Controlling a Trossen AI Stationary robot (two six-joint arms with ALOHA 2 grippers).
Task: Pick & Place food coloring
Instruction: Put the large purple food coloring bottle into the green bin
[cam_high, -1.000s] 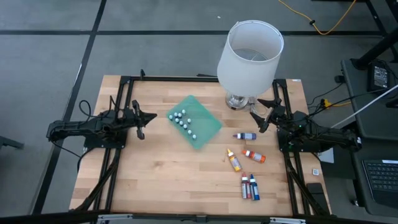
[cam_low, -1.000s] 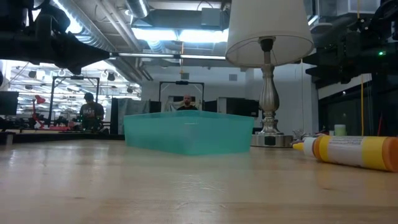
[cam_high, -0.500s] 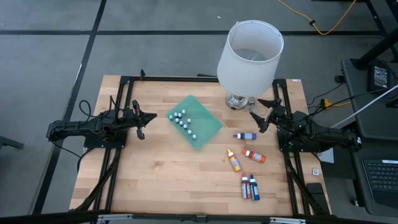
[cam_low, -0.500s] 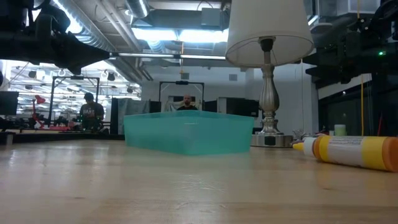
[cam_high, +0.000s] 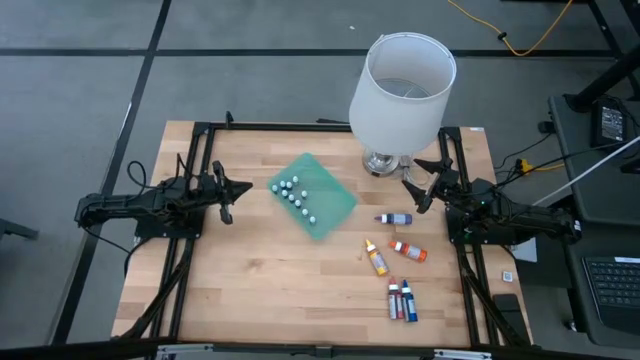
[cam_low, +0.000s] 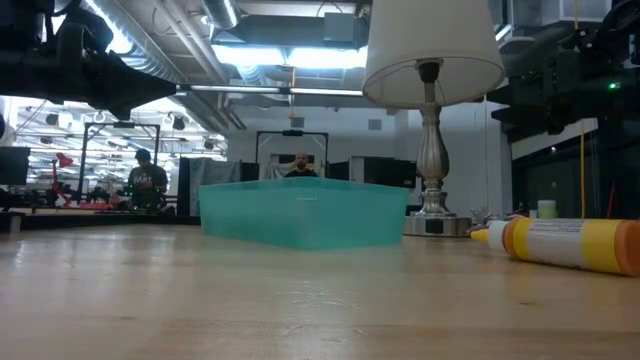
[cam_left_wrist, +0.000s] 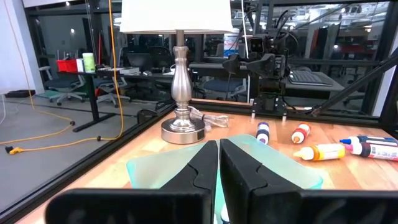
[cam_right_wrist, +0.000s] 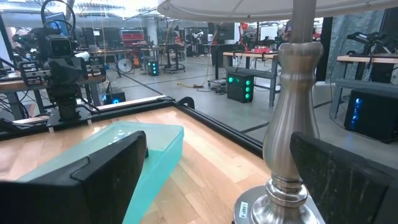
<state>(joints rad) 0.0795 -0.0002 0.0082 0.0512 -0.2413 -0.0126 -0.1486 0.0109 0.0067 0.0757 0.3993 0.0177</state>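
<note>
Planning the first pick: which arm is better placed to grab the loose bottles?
Right. Its open gripper sits close to the purple dropper bottle and orange one; the shut left gripper waits beyond the green tray.

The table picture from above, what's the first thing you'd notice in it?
The big white lamp at the table's far edge stands out first. Next comes the green tray in the middle, with tiny white-capped bottles inside. Colorful dropper bottles lie scattered on the wood near the right gripper.
</note>
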